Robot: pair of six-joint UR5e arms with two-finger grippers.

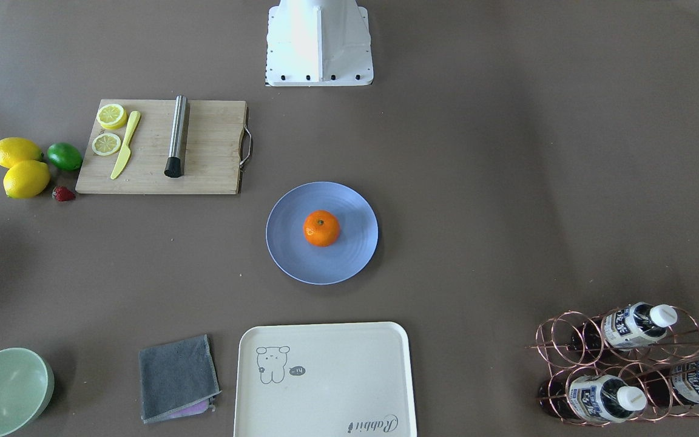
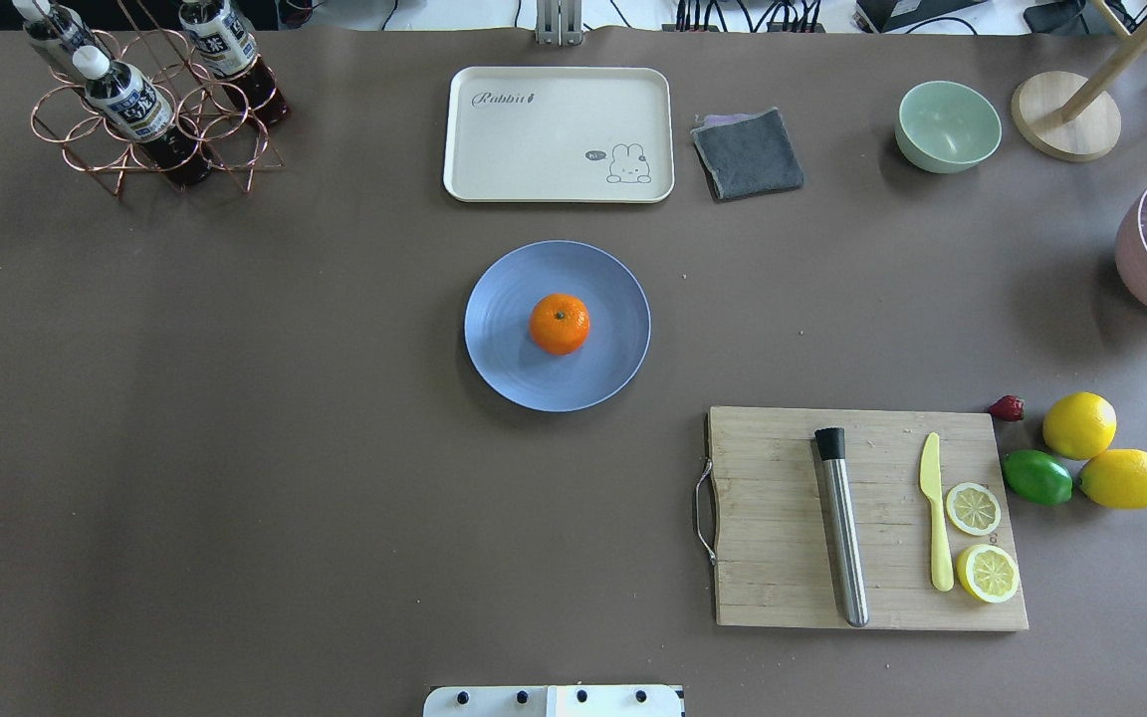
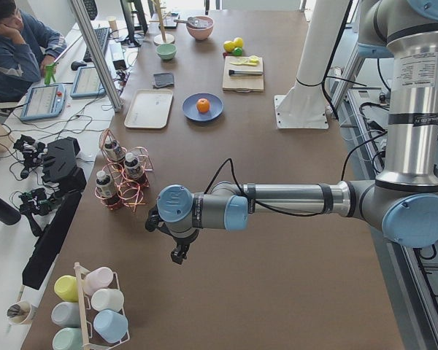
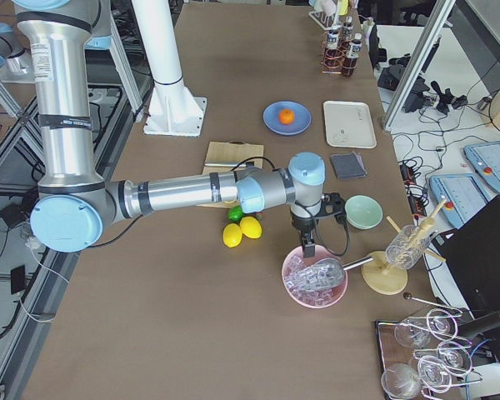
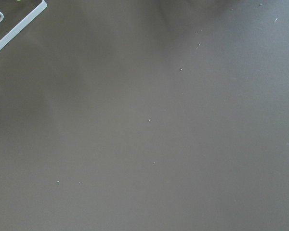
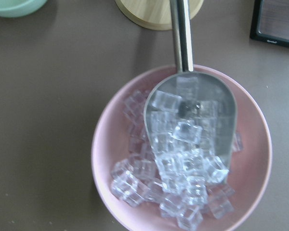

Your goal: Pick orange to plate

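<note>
Blue-lavender plate [image 2: 514, 299] with the orange [image 2: 560, 324] at its centre.
Well apart, left gripper [image 3: 179, 254] and right gripper [image 4: 307, 246]; their opening cannot be told.

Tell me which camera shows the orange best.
The overhead exterior view: the orange sits large, sharp and unblocked on the blue plate, stem dimple visible. The front-facing view is nearly as good. Both side views show it small and far. Neither wrist view shows it.
</note>
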